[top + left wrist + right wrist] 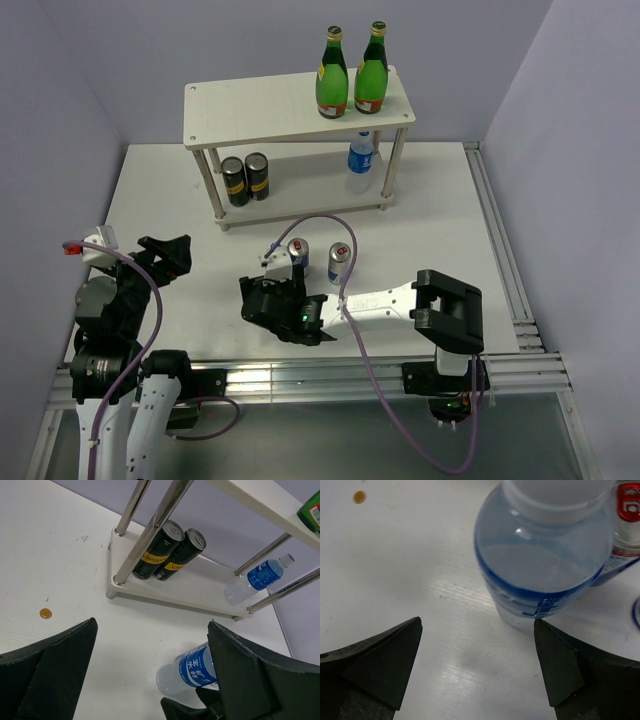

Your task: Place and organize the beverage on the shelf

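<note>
Standing upright just ahead of the right gripper (476, 630), jaws parted, the water bottle (545, 575) is seen; the left gripper (152, 627), likewise parted, is farther off.

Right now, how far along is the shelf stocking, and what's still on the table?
Done: two green bottles stand on the shelf top board; two dark cans and one water bottle are on the lower board. In hand: the right gripper, fingers open, faces the second water bottle, not gripping yet. Left: that bottle and two silver-blue cans. The left gripper is open, holding nothing.
</note>
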